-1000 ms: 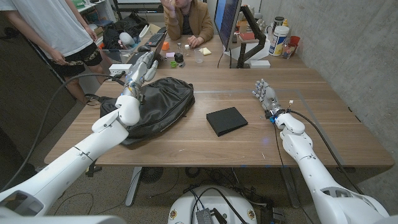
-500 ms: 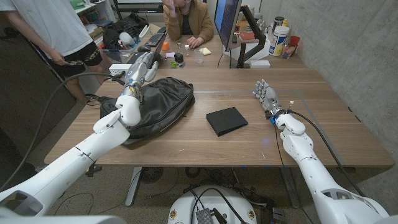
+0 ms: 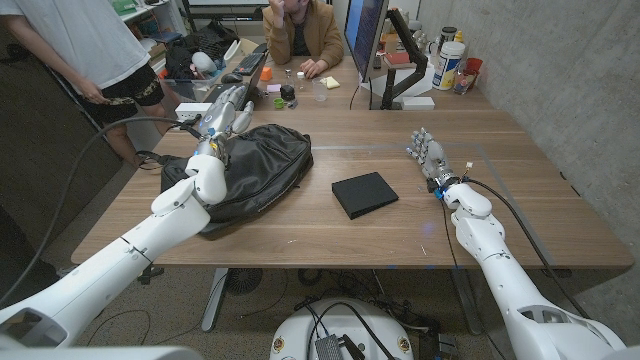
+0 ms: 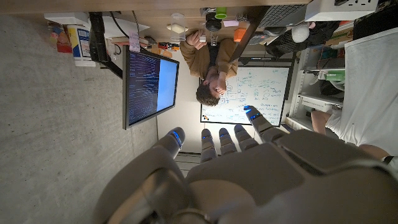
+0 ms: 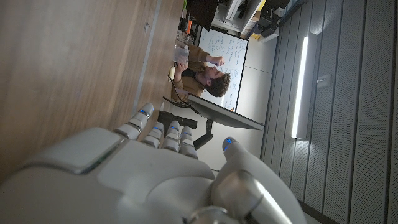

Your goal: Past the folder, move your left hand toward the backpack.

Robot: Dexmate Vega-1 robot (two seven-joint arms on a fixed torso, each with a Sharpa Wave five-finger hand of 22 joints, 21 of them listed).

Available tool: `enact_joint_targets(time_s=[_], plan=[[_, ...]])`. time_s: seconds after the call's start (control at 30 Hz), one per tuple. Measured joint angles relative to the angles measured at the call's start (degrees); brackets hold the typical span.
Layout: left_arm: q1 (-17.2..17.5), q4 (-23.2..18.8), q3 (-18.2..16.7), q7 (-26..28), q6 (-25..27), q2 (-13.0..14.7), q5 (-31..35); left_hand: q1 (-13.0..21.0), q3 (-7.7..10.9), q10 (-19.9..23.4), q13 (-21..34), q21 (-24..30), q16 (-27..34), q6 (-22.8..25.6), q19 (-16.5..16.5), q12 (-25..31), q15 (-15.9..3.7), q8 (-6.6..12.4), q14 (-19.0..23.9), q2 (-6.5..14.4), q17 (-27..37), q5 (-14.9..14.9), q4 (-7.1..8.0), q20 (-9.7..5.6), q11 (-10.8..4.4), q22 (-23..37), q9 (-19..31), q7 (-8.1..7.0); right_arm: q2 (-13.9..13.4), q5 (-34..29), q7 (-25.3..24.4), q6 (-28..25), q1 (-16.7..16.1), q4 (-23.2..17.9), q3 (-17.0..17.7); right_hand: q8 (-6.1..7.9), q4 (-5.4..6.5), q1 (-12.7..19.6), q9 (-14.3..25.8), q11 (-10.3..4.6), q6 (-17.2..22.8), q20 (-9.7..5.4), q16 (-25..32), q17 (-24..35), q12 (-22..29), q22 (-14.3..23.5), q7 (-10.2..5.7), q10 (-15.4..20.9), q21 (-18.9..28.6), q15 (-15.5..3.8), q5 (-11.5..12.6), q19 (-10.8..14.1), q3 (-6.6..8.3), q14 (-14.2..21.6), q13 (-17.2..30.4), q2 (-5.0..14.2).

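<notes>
1. Head view: a black backpack (image 3: pixel 245 172) lies slumped on the wooden table (image 3: pixel 330 235), left of centre in the frame.
2. The left hand (image 3: pixel 226 108) is at the upper left of the frame, at the far end of the backpack, above or just beyond its far edge. Whether it touches the bag cannot be told from here.
3. Fingers of the left hand: extended away from the robot, slightly apart, gripping nothing. The left wrist view agrees: the fingers (image 4: pixel 209 142) reach out straight side by side, nothing between them.
4. A black folder (image 3: pixel 364 193) lies flat at the centre of the frame, to the right of the backpack and clear of it. The left forearm crosses the near end of the backpack, well apart from the folder.
5. The right hand (image 3: pixel 426 152) is right of centre in the frame, beyond and to the right of the folder, not touching it. Its fingers point away from the robot, parted, holding nothing. How it sits on the table cannot be told.
6. Right wrist view: fingers (image 5: pixel 163 135) straight and loosely spaced beside the wood surface.
7. Along the top of the frame: a monitor (image 3: pixel 364 35) at the table's far edge, a seated person (image 3: pixel 302 30) behind it, and a standing person (image 3: pixel 85 45) at the upper left corner.
</notes>
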Motion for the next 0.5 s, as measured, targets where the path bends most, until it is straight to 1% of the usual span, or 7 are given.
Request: enact_joint_targets(time_s=[0.1,0.13,0.3,0.5], plan=[[0.03,-0.27,0.12,-0.13,0.67,0.11,0.42,0.22,0.0,0.01,0.0,0.0,0.0,0.2,0.0,0.0,0.0,0.0,0.0,0.23,0.0,0.0,0.0,0.0,-0.01,0.0,0.0,0.2,-0.01,0.04,0.0,-0.03,-0.04,-0.04,-0.01,0.0,0.0,0.0,0.0,0.0,0.0,0.0,0.0,0.0,0.0,0.0,0.0,0.0,-0.41,0.0,0.0,0.0,0.0,0.0,0.0,0.0],[0.04,-0.35,0.17,-0.16,0.8,0.13,0.51,0.22,0.0,0.22,0.0,0.0,0.0,0.2,0.0,0.0,0.0,0.0,0.0,0.22,0.0,0.0,0.0,0.0,-0.22,0.0,0.0,0.2,-0.01,0.05,0.0,-0.04,-0.04,-0.04,-0.01,0.0,0.0,0.0,0.0,0.0,0.0,0.0,0.0,0.0,0.0,0.0,0.0,0.0,-0.41,0.0,0.0,0.0,0.0,0.0,0.0,0.0],[0.13,-0.83,0.41,-0.36,1.79,0.28,1.1,0.45,-0.15,0.31,0.0,0.0,0.0,0.2,0.0,-0.01,0.0,0.0,0.0,0.0,0.0,0.0,-0.15,0.0,-0.31,0.0,0.0,0.2,-0.04,0.09,0.04,-0.04,-0.12,-0.06,-0.01,0.0,0.0,0.0,0.0,0.0,0.0,0.0,0.0,0.0,0.0,0.0,0.0,0.0,-0.4,0.0,0.0,0.0,0.0,0.0,0.0,0.0],[0.25,-1.28,0.61,-0.58,2.84,0.48,1.66,0.45,0.09,0.31,0.0,-0.22,0.0,0.42,0.0,-0.04,0.0,0.0,0.0,-0.01,0.0,0.0,-0.38,0.0,-0.31,0.0,0.0,-0.02,-0.08,0.15,0.16,-0.04,-0.25,-0.18,-0.01,0.0,0.0,0.0,0.0,0.0,0.0,0.0,0.0,0.0,0.0,0.0,0.0,0.0,-0.4,0.0,0.0,0.0,0.0,0.0,0.0,0.0]])
